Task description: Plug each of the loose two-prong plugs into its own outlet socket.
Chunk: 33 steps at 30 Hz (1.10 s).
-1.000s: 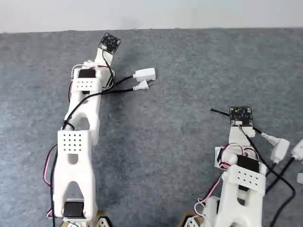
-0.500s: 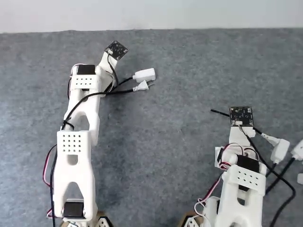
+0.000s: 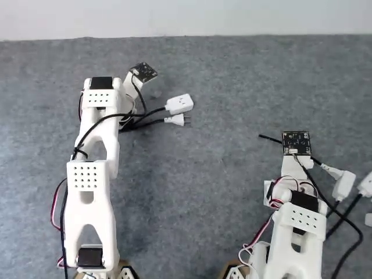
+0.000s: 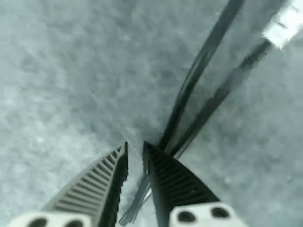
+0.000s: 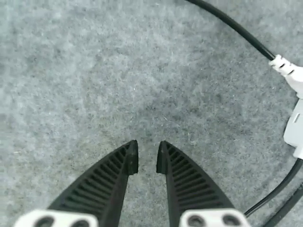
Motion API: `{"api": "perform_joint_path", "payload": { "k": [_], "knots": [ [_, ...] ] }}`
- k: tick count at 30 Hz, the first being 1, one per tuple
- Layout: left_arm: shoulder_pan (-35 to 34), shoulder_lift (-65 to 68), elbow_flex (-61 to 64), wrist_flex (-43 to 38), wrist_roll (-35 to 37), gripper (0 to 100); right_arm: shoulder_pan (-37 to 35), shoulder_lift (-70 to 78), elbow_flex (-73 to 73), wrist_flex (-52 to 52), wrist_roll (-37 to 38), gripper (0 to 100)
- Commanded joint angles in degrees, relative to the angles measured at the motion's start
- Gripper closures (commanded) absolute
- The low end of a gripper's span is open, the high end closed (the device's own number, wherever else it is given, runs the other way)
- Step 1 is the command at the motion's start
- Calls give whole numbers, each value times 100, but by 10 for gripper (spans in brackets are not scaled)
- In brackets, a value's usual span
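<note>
A white outlet socket and a white two-prong plug lie side by side on the grey carpet, right of the left arm's wrist. Their black cords run back under that wrist. My left gripper points down at the carpet with its fingers nearly together; both cords pass just beside and beneath one fingertip. A blurred white piece ends one cord. My right gripper hovers over bare carpet, narrow-gapped and holding nothing. A white plug and a white socket body lie off to its side.
More white plugs and sockets with black cords sit at the table's right edge beside the right arm. Open carpet lies between the two arms. A pale wall borders the far edge.
The left arm's wrist swung down. The socket, plug and their cords shifted a little nearer and to the right. The right arm has not moved.
</note>
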Motion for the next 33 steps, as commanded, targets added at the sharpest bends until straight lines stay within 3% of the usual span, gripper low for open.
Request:
{"api": "perform_joint_path", "payload": {
  "k": [1, 10, 17, 21, 27, 33],
  "knots": [
    [79, -273, 286, 167, -97, 960, -40, -127, 18, -127, 79, 915],
    [246, -712, 778, 440, -105, 964, -40, -127, 18, -127, 79, 915],
    [633, -1829, 2589, 132, -105, 964, -40, -127, 9, -127, 79, 915],
    [923, -2936, 4400, -870, -79, 964, -40, -127, 9, -127, 79, 915],
    [1196, -4791, 7363, -3007, 281, 961, -40, -127, 9, -127, 79, 915],
    [1020, -6321, 9033, -4422, 396, 959, -40, -127, 9, -127, 79, 915]
  ]
}}
